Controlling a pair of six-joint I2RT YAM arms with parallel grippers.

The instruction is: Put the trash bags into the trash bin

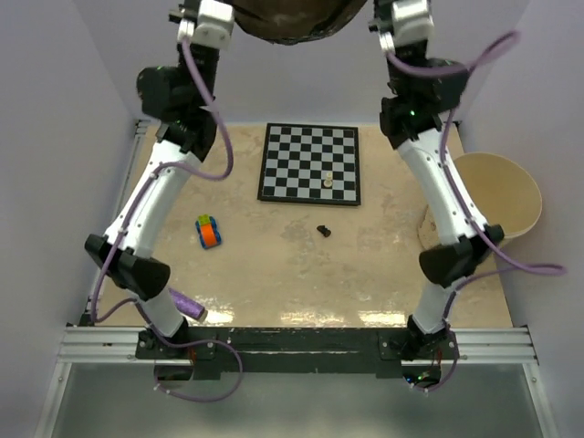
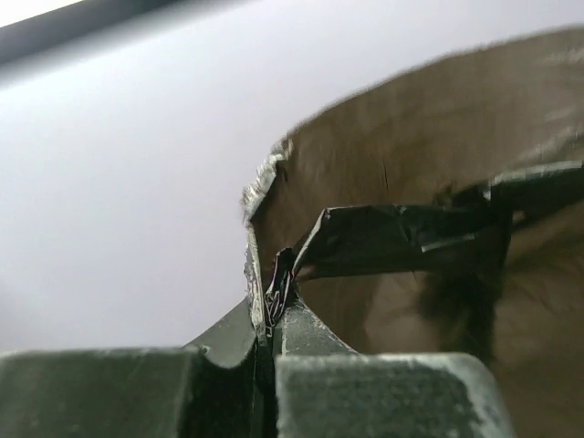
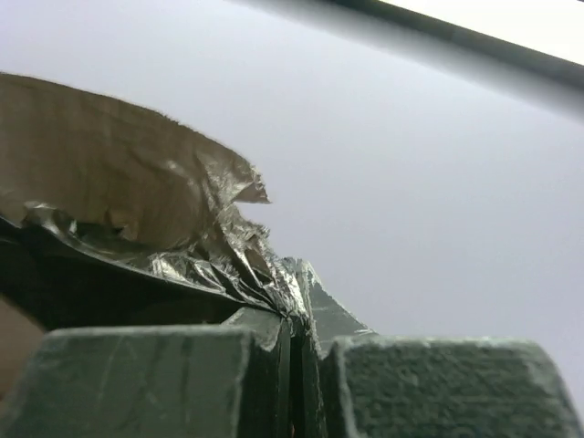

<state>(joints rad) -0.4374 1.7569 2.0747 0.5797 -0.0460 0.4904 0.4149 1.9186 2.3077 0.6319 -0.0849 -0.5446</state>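
The left gripper (image 2: 272, 315) fills the bottom of the left wrist view, its jaws pressed together on a crinkled edge of the trash bag (image 2: 429, 128). From there the thin dark film spreads up to the right against a pale wall. The right gripper (image 3: 306, 319) is likewise clamped on the bag's glossy, wrinkled edge, with the sheet billowing to the upper left of its view.

In the overhead view both arms reach high to the top edge of the frame, the left arm (image 1: 151, 205) at left and the right arm (image 1: 438, 182) at right. The bag hangs stretched between them at top centre, well above the counter (image 1: 274, 274).

The trash bin (image 1: 511, 196) stands at the right edge beside the right arm, and its cream inner wall shows. A chessboard (image 1: 310, 162) lies at centre.
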